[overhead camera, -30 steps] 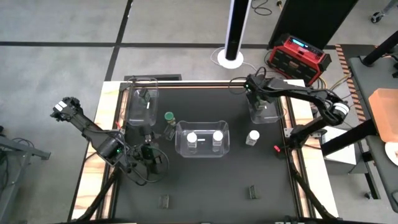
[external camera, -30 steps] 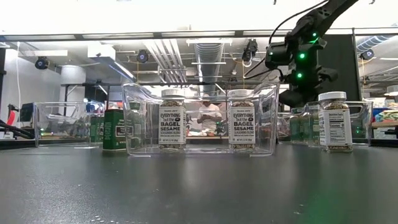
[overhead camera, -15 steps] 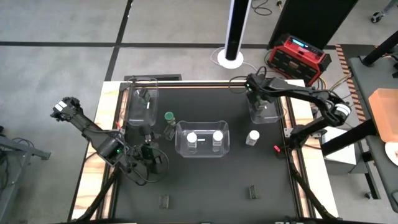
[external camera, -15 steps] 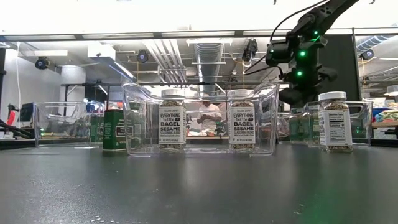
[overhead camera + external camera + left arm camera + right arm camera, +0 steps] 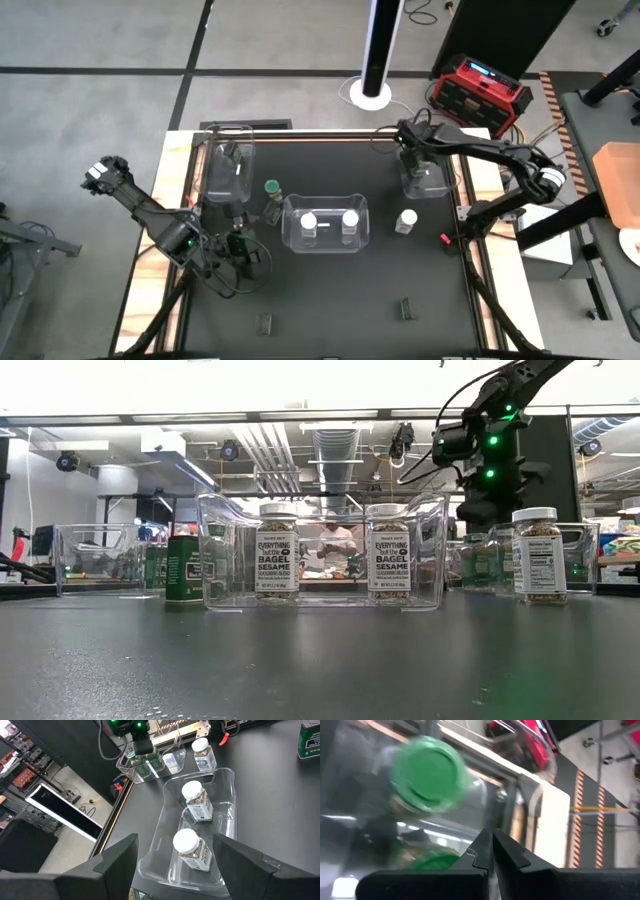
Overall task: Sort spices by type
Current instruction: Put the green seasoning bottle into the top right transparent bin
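Since the earlier frames the right gripper point(image 5: 408, 148) has risen and drawn slightly back above the far-right bin point(image 5: 424, 180); nothing else on the table has shifted. Its fingers point(image 5: 492, 851) are pressed together on nothing, so the tool is clenched and empty.

All positions are given relative to the centre bin point(image 5: 326, 223).
- Inside it: two white-lidded jars point(image 5: 309, 222), upright, apart from one another.
- A little way off its right wall: a third white-lidded jar point(image 5: 406, 220), loose on the table.
- Just beside its left wall: a green-lidded jar point(image 5: 272, 188) and a dark green tin point(image 5: 183, 568), both loose.
- Far right of it: the far-right bin, holding a green-lidded jar point(image 5: 429, 772), with a second green lid below it.
- Far left of it: the far-left bin point(image 5: 230, 172), with at least one jar inside; type not legible.
- Near left of it: the left gripper point(image 5: 243, 247), jaws spread wide and empty, waiting.

Risks, as judged: the right arm's retreat passes close over the far-right bin's rim; a low path could snag the wall and drag the bin. The loose white-lidded jar stands more than a jar's width from the centre bin wall, leaving room for a finger; a crowded approach could tip it.

Open room: the near half of the table offers free travel.
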Tool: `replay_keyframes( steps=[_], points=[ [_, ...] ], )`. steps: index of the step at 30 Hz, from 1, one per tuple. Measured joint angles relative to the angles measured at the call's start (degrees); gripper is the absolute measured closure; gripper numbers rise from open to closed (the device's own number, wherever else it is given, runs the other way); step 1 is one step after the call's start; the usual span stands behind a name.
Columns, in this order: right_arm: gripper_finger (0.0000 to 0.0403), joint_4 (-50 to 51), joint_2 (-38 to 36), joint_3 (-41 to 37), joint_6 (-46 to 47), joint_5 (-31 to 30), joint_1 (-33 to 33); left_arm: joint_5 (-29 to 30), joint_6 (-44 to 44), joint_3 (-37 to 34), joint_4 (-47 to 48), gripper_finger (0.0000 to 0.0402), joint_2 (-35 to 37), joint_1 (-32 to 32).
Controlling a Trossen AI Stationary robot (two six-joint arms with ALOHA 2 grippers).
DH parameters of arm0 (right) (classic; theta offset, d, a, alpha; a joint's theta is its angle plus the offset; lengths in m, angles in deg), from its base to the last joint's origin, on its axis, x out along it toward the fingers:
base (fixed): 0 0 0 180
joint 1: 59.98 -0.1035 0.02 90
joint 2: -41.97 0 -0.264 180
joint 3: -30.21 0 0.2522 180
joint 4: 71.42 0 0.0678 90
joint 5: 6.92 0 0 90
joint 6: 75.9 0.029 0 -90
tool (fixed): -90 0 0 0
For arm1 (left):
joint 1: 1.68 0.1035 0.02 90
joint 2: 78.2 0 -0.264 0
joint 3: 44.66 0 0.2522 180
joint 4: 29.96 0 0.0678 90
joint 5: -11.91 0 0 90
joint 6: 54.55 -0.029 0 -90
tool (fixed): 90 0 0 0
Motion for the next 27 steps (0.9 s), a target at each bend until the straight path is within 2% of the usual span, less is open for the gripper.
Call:
replay_keyframes(
  steps=[6,12,20,27],
  points=[
    [0.0394,7.34,-2.51,-0.05,4.02,1.44,-0.48,0.0,0.07,-0.02,0.0,0.0161,0.0,-0.01],
    [0.0394,5.68,-4.87,-1.04,4.73,5.93,-3.6,0.0,0.2,-0.02,-0.02,0.0161,0.0,-0.01],
    [0.0394,5.62,-4.85,-1.14,6.53,5.72,-5.31,0.0,0.2,-0.02,-0.04,0.0161,0.0,-0.02],
    [0.0394,6.18,-5.68,-0.84,7.31,1.26,-5.27,0.0,0.22,-0.02,-0.07,0.0161,0.0,-0.02]
  ],
)
